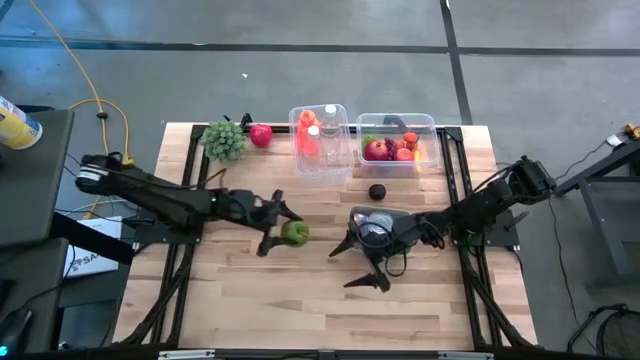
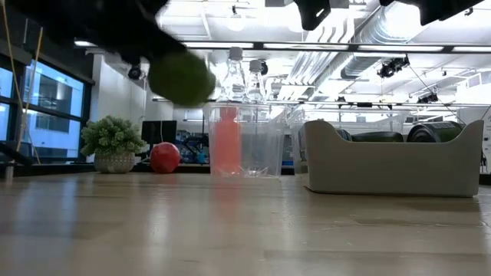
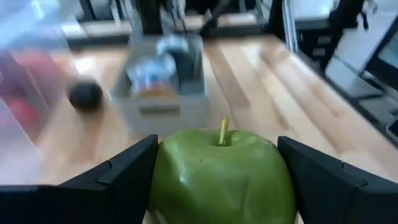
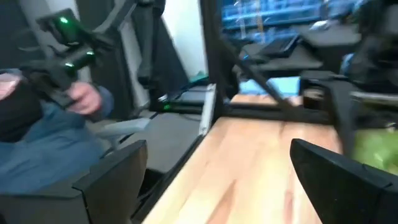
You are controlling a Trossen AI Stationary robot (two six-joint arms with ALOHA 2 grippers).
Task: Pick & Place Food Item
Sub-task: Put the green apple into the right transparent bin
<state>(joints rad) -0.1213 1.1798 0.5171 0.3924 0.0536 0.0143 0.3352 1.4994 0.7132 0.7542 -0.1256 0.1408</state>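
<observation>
Apple [image 1: 295, 233], green, sits between the fingers of the left gripper [image 1: 280, 228] near mid-table, clamped from both sides. High view: table [image 1: 250, 300] is pale wood planks on a black frame over a grey floor with dark seams; a yellow cable [image 1: 95, 105] runs off the left side. Along the far edge stand a plant [image 1: 224, 140], a red fruit [image 1: 261, 134], a clear bin [image 1: 320, 145] with bottles, and a second clear bin [image 1: 397, 145] of mixed fruit. A dark round fruit [image 1: 377, 192] lies alone in front of the bins. The right gripper [image 1: 362, 262] spreads wide with nothing between its fingers, beside a grey tray [image 1: 372, 226]. Low view: apple [image 2: 182, 77] hangs clear above the wood, blurred; plant [image 2: 113, 142], red fruit [image 2: 165, 157] and clear bin [image 2: 244, 142] line the far side, the grey tray stands nearer, with ceiling ducts, strip lights and windows behind. Left wrist view: apple [image 3: 222, 177] fills the gap between both fingers [image 3: 118, 180], stem up; grey tray [image 3: 163, 81] and dark fruit [image 3: 84, 94] lie beyond on the planks. Right wrist view: fingers [image 4: 106, 186] stand far apart over bare wood, and off the table's edge a seated person's hand [image 4: 84, 96] holds a control handle with a green light.
</observation>
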